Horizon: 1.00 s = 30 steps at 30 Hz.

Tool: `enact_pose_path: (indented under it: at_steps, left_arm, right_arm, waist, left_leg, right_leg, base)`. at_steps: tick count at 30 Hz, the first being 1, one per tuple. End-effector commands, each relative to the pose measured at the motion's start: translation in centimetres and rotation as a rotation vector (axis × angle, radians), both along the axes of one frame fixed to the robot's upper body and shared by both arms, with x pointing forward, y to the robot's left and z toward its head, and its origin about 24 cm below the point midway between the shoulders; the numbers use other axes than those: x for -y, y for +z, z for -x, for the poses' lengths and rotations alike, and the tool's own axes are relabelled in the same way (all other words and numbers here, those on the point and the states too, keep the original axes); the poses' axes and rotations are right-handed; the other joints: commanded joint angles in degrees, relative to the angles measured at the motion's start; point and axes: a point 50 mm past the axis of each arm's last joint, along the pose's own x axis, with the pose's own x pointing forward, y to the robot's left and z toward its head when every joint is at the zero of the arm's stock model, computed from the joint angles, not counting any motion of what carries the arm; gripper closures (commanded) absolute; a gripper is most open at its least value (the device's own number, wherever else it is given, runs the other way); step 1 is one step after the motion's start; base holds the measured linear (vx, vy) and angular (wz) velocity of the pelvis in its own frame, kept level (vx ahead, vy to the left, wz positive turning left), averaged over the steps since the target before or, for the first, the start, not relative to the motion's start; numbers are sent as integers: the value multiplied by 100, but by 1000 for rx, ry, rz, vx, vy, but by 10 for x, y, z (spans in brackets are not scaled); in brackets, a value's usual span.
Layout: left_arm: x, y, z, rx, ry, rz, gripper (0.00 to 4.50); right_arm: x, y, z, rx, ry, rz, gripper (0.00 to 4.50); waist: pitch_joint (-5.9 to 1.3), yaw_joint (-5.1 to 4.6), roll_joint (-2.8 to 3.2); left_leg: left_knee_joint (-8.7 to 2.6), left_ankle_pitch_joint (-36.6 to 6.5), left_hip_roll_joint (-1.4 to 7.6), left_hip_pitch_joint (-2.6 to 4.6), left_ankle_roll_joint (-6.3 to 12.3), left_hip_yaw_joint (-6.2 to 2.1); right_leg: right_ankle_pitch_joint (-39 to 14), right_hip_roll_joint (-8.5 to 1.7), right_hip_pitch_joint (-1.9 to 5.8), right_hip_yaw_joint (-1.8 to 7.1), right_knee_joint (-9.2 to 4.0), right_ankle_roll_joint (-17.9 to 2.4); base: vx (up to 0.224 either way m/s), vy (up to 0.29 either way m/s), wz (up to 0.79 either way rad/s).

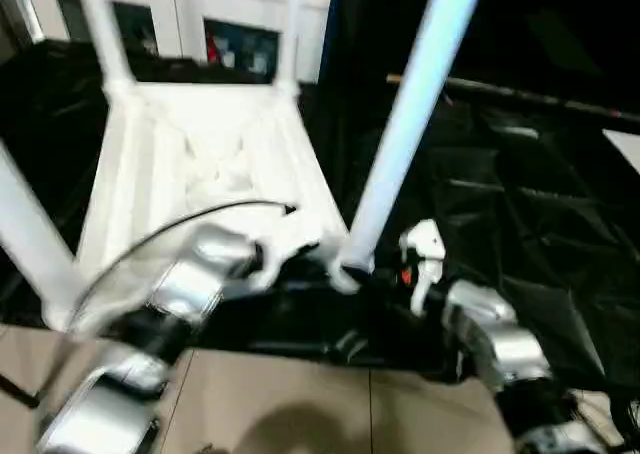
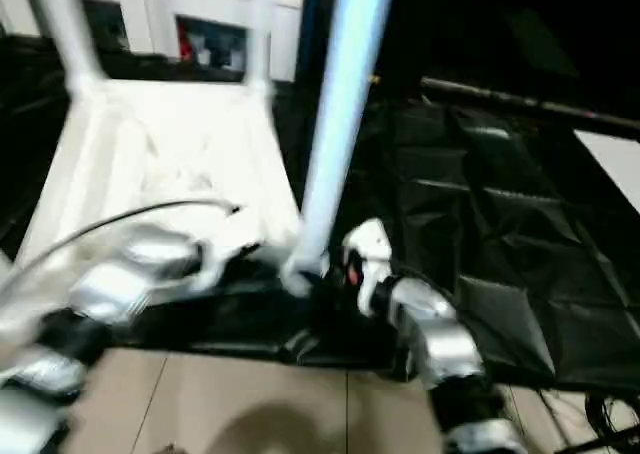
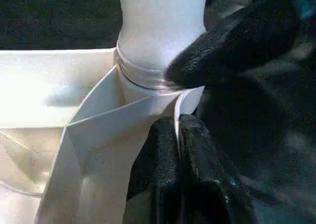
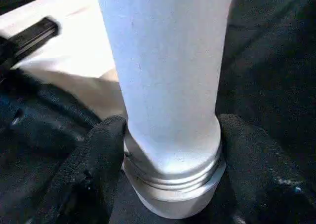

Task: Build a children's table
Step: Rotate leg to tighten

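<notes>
The white tabletop (image 1: 200, 154) lies upside down on the black-draped table, ribs facing up. White legs stand in its corners: two at the far side (image 1: 100, 24), one at the near left (image 1: 30, 234), and one at the near right (image 1: 410, 104). My left gripper (image 3: 177, 130) is shut on the thin rim of the tabletop (image 3: 89, 135), right beside the near-right corner socket. My right gripper (image 4: 170, 150) grips the base of the near-right leg (image 4: 168, 76), one black finger (image 4: 101, 169) pressed against each side of its collar.
Black cloth (image 1: 520, 194) covers the work table to the right, with a dark bar (image 1: 540, 99) lying across it. Tan floor tiles (image 1: 280, 404) lie below the table's near edge. A black cable (image 1: 200, 219) arcs over my left forearm. White cabinets (image 1: 190, 14) stand behind.
</notes>
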Motion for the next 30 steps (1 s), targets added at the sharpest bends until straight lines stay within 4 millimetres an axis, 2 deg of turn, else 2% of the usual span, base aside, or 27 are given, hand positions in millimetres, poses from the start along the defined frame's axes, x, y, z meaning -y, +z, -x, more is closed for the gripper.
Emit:
enact_pose_path:
  at_steps: [1, 2, 3, 5, 6, 7, 9, 11, 14, 15, 16, 18, 19, 20, 22, 24, 25, 26, 28, 29, 30]
  left_arm:
    - [14, -14, 2, -22, 57, -4, 450]
    - [17, -15, 0, -13, 75, -11, 450]
    - [20, -15, -2, -6, 87, -18, 450]
    - [21, -15, -3, 5, 103, -26, 450]
    - [22, -16, -5, 15, 117, -31, 450]
    - [22, -16, -5, 18, 121, -31, 450]
    - [22, -16, -5, 18, 118, -29, 450]
    - [19, -16, -4, 8, 92, -21, 450]
    - [10, -15, -2, -14, 37, -6, 450]
    - [10, -14, -2, -16, 33, -5, 450]
    - [8, -14, 0, -22, 11, -2, 450]
    - [-2, -13, 4, -57, -56, 6, 450]
    - [-6, -12, 6, -71, -78, 8, 450]
    - [-10, -11, 10, -88, -129, 14, 450]
    - [-17, -9, 18, -129, -214, 33, 450]
    - [-22, -7, 24, -176, -268, 53, 450]
    - [-25, -6, 24, -183, -273, 53, 450]
    - [-27, -5, 24, -185, -271, 52, 450]
    - [-31, -4, 25, -193, -275, 49, 450]
    - [-33, -4, 25, -195, -278, 48, 450]
    - [-35, -3, 26, -201, -283, 49, 450]
  right_arm:
    - [-17, 8, -4, 17, -12, -41, 183]
    - [-23, 9, -4, 21, -13, -45, 183]
    - [-28, 10, -4, 31, -10, -41, 183]
    - [-32, 11, -4, 48, 5, -26, 183]
    - [-33, 13, -5, 72, 17, 1, 183]
    - [-33, 14, -6, 82, 16, -2, 183]
    - [-32, 15, -6, 90, 25, -9, 183]
    - [-27, 18, -5, 103, 54, -35, 128]
    - [-17, 20, -2, 101, 129, -53, 104]
    - [-17, 20, -2, 102, 134, -48, 78]
    - [-14, 20, -1, 106, 156, -28, 69]
    - [-4, 20, 0, 116, 218, 28, 66]
    - [0, 21, 1, 117, 239, 42, 62]
    - [4, 22, 1, 129, 268, 57, 62]
    - [10, 25, 1, 136, 315, 67, 62]
    - [15, 26, 2, 132, 370, 79, 62]
    - [16, 26, 3, 127, 403, 84, 62]
    - [17, 26, 5, 115, 435, 88, 62]
    - [20, 22, 9, 87, 503, 121, 62]
    - [21, 21, 10, 78, 521, 133, 62]
    - [23, 19, 11, 76, 537, 150, 62]
  waist:
    - [-282, 3, 52]
    - [-285, 2, 48]
    - [-293, 2, 70]
    - [-299, 7, 64]
    - [-299, 11, 85]
    - [-300, 11, 65]
    - [-298, 22, 69]
    - [-294, 24, 69]
    - [-295, 30, 70]
    - [-292, 34, 50]
    - [-278, 19, 54]
    - [-269, 11, 66]
    - [-277, 22, 71]
    - [-271, 5, 58]
    - [-274, 22, 91]
    - [-275, 13, 98]
    - [-271, 36, 112]
    - [-274, 42, 115]
    - [-280, 61, 109]
    - [-278, 67, 115]
    - [-281, 62, 94]
  left_leg:
    - [-359, -1661, 18, 15, -83, 17]
    - [-355, -1646, 13, 15, -72, 22]
    - [-360, -1567, 15, -4, -71, 16]
    - [-357, -1494, 12, -11, -55, 18]
    - [-358, -1496, 13, -1, -44, 22]
    - [-350, -1480, 7, -6, -20, 28]
    - [-351, -1507, 7, -6, 16, 30]
    - [-358, -1545, 12, -6, 41, 25]
    - [-358, -1532, 18, -22, 119, 23]
    - [-354, -1530, 17, -32, 151, 26]
    - [-373, -1537, 19, -47, 146, 14]
    - [-385, -1586, 25, -52, 105, 3]
    - [-372, -1636, 35, -18, 95, 5]
    - [-377, -1620, 34, -33, 112, 8]
    - [-375, -1623, 46, 3, 115, 20]
    - [-389, -1575, 57, -3, 105, 21]
    - [-376, -1628, 66, 47, 103, 41]
    - [-372, -1642, 69, 58, 107, 44]
    - [-373, -1507, 63, 5, 127, 41]
    - [-375, -1500, 65, 12, 125, 44]
    - [-368, -1485, 58, 0, 122, 46]
  right_leg:
    - [-2103, -287, 184, 175, -520, -682]
    - [-2057, -284, 183, 177, -521, -688]
    - [-1875, -281, 202, 178, -504, -712]
    - [-1634, -271, 212, 174, -480, -763]
    - [-1539, -266, 208, 176, -478, -797]
    - [-1457, -264, 218, 175, -470, -833]
    - [-1501, -277, 222, 175, -482, -835]
    - [-1566, -277, 227, 173, -487, -827]
    - [-1484, -276, 244, 170, -482, -864]
    - [-1497, -279, 249, 166, -482, -867]
    - [-1610, -285, 251, 161, -493, -837]
    - [-1934, -298, 250, 153, -519, -757]
    - [-1981, -309, 233, 162, -529, -763]
    - [-1972, -306, 237, 167, -526, -785]
    - [-1793, -295, 202, 176, -509, -889]
    - [-1523, -282, 207, 176, -467, -1014]
    - [-1423, -270, 170, 177, -461, -1088]
    - [-1364, -266, 171, 175, -451, -1126]
    - [-1125, -266, 222, 170, -408, -1174]
    - [-1114, -272, 217, 170, -411, -1175]
    - [-1103, -275, 229, 170, -408, -1170]
  base:
    - [0, 0, 0]
    - [0, 0, 0]
    - [0, 0, 0]
    - [0, 0, 0]
    - [0, 0, 0]
    - [0, 0, 0]
    - [0, 0, 0]
    - [0, 0, 0]
    - [0, 0, 0]
    - [0, 0, 0]
    - [0, 0, 0]
    - [0, 0, 0]
    - [0, 0, 0]
    - [0, 0, 0]
    - [0, 0, 0]
    - [0, 0, 0]
    - [0, 0, 0]
    - [0, 0, 0]
    - [0, 0, 0]
    - [0, 0, 0]
    - [0, 0, 0]
